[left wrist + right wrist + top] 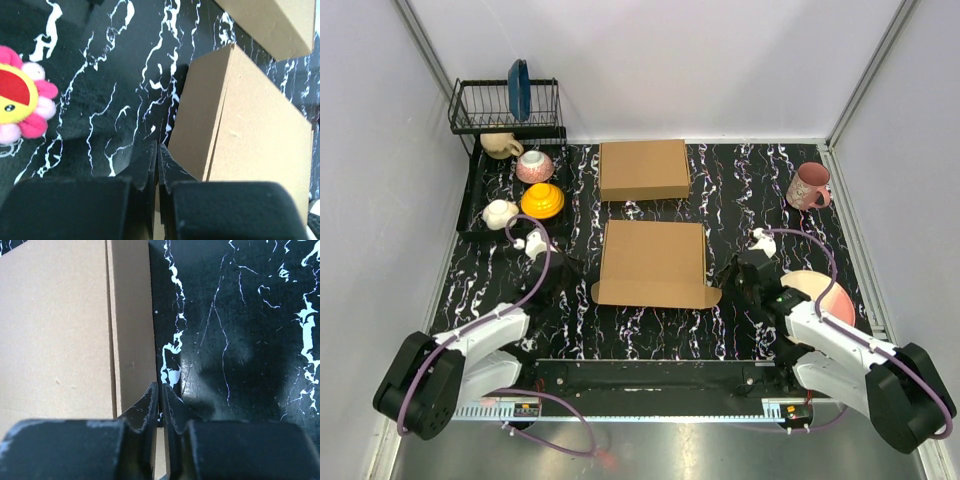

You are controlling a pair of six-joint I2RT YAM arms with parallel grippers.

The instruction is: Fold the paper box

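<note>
Arms in the top view both reach forward low over the table (740, 190): left gripper (565, 272) at the 8 o'clock corner of the mid-table paper box (653, 262), right gripper (738, 275) at 4 o'clock. Left wrist: fingers (145, 165) pinch a thin tan sliver, box at 2 o'clock. Right wrist: same pinch, box at 10 o'clock.

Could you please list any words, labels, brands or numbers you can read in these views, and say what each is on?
None can be read. Both the paper box and the formed box are plain; small stickers on the base rail are too small to read.
</note>
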